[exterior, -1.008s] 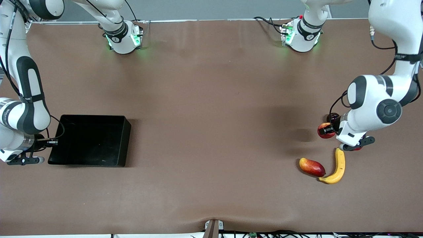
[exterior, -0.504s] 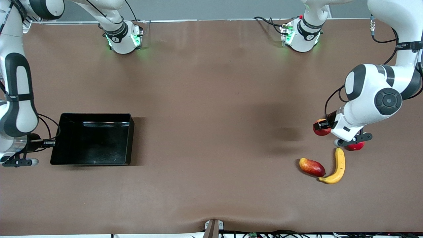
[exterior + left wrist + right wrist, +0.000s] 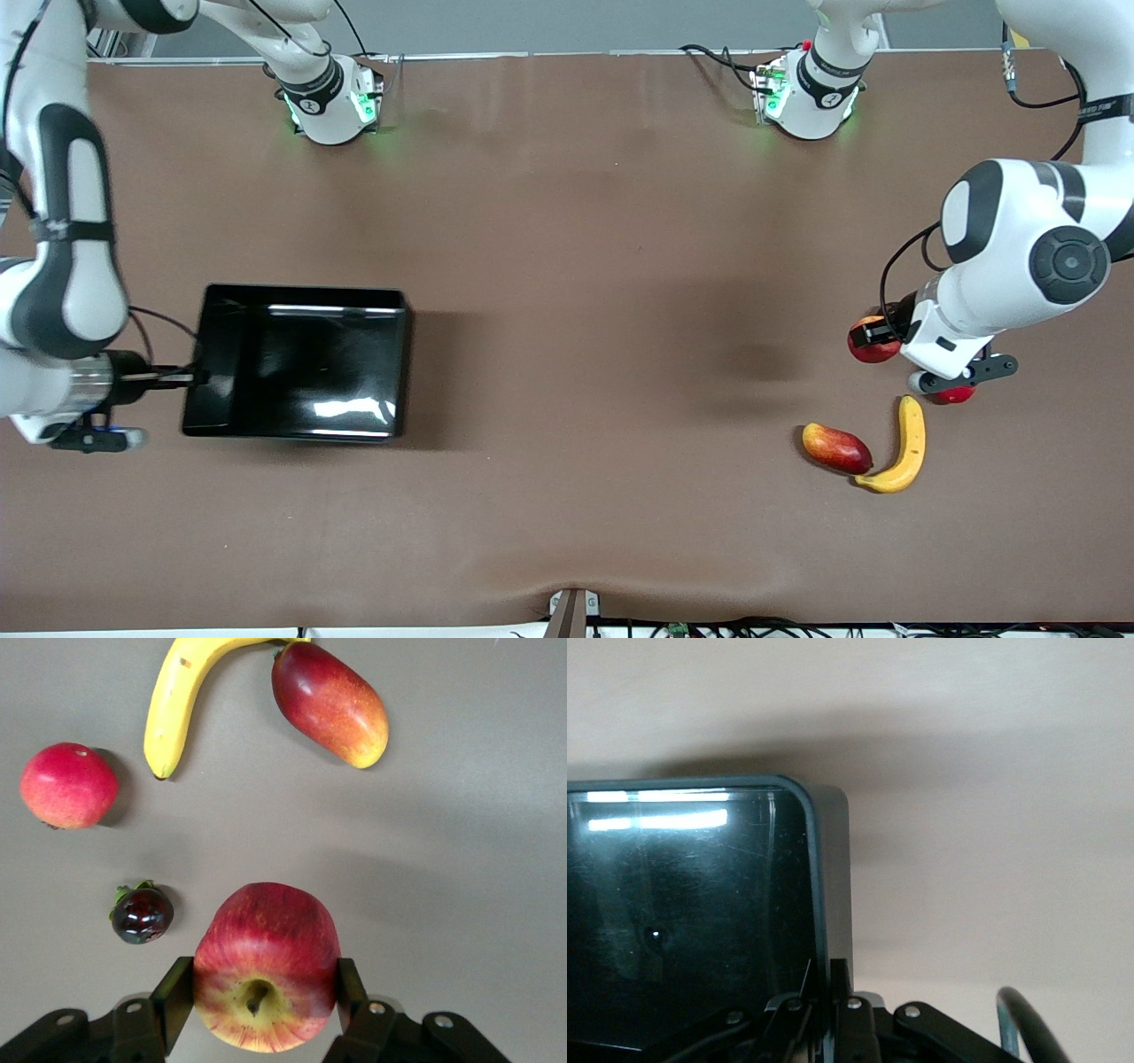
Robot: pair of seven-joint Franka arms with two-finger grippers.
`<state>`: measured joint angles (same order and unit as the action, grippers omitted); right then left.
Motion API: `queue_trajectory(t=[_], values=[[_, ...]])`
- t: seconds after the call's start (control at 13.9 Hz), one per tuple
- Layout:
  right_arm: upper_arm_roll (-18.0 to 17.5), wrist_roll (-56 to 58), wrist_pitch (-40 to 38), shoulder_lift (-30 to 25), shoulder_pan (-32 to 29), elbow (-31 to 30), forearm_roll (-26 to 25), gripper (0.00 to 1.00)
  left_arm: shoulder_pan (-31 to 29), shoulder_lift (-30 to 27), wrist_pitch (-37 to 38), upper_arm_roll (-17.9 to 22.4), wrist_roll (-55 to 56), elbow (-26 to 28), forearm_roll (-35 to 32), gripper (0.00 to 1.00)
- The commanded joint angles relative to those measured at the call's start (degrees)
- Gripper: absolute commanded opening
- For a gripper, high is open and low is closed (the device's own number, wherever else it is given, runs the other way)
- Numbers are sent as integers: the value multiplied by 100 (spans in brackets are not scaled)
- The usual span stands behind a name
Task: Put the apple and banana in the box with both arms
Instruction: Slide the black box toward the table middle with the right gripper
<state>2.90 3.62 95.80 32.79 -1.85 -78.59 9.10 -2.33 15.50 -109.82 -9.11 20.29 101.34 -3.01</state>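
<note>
Two grippers are gripping: the left gripper [image 3: 259, 992] clasping the apple [image 3: 264, 964] toward the left arm's end, the right gripper [image 3: 833, 1014] pinching the box [image 3: 301, 359] wall well apart.

No readable text on the fruit, the box or the table, small dark lettering on the white arm links [image 3: 1105, 108] and round logo marks on the arm bases [image 3: 312, 105], all too small to make out

Brown table cover [image 3: 567, 266], grey wall strip above [image 3: 567, 22], even light
</note>
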Motion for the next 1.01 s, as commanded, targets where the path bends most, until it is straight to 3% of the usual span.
queue_trajectory(t=[0.0,0.36,0.94], values=[[36,-387,-141,-220,509,-60,223,0,-13,-91,285,-56,19,-193,-76,0],[44,-493,183,-194,1370,-138,900,0,-13,-109,646,-267,203,-500,-50,0],[44,-2057,1554,192,2803,-341,935,0,-13,-135,804,-468,379,-607,-15,0]])
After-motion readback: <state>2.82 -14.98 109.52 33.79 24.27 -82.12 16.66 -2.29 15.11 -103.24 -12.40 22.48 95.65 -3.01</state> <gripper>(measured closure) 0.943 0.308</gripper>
